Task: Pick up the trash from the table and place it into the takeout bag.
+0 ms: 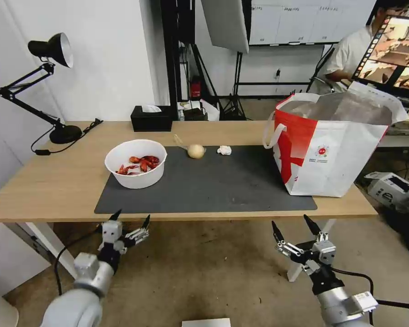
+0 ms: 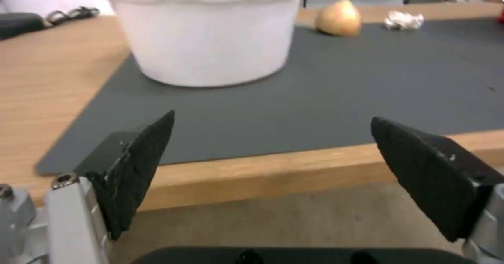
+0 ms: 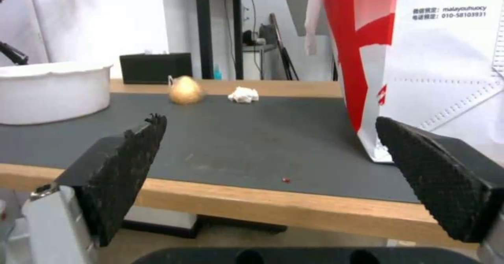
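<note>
Both grippers are held in front of the near edge of the desk (image 1: 54, 181), over the floor, holding nothing. The left gripper (image 1: 131, 218) has its jaws wide apart and points at 12 o'clock toward the white bowl (image 1: 136, 163), which sits on the left end of the dark mat (image 1: 213, 186) with red crayfish shells (image 1: 141, 164) inside. The right gripper (image 1: 293, 227) also has its jaws spread apart, and faces the open stretch of mat. From it, the takeout bag (image 1: 331, 150) stands at about 1 o'clock on the right end of the mat, upright with its mouth open. The beige lump (image 1: 196, 151) and the crumpled tissue (image 1: 224, 150) lie near each other along the far edge of the mat, at about 11 o'clock from the right gripper, with bare mat between them and it. Behind the bowl, a black tissue box (image 1: 151, 119) rests near the back edge of the desk, and a black lamp (image 1: 50, 86) stands at the far left corner.
</note>
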Robot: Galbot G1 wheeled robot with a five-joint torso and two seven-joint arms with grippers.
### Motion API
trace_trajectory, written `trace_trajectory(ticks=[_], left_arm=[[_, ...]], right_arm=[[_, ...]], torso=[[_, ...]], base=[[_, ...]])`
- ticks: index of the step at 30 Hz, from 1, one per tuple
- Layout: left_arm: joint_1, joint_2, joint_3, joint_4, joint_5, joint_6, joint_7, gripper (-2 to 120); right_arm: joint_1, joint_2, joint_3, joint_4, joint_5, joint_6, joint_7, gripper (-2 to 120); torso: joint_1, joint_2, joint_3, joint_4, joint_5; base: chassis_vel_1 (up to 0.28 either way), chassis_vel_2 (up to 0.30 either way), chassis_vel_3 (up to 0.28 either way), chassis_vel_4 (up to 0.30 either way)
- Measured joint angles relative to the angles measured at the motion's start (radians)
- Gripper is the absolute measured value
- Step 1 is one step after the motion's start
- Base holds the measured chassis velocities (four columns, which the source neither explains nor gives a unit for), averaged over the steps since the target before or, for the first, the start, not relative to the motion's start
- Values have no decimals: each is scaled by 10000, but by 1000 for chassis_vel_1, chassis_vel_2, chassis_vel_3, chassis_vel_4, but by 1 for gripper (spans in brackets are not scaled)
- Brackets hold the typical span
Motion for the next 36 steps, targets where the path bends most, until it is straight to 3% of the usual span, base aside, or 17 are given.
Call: trace_trajectory(ticks=[8, 36], left_arm=[[-10, -341, -68, -35, -70, -180, -104, 100], [97, -383, 32, -178, -59, -135, -91, 100]], right_arm=[[38, 72, -14, -98, -41, -41, -20, 100], [46, 104, -45, -166, -202, -153, -17, 100]], torso=[[1, 0, 0, -2, 0], [2, -2, 1, -1, 0]], base=[[0, 0, 0, 0], [0, 0, 0, 0]])
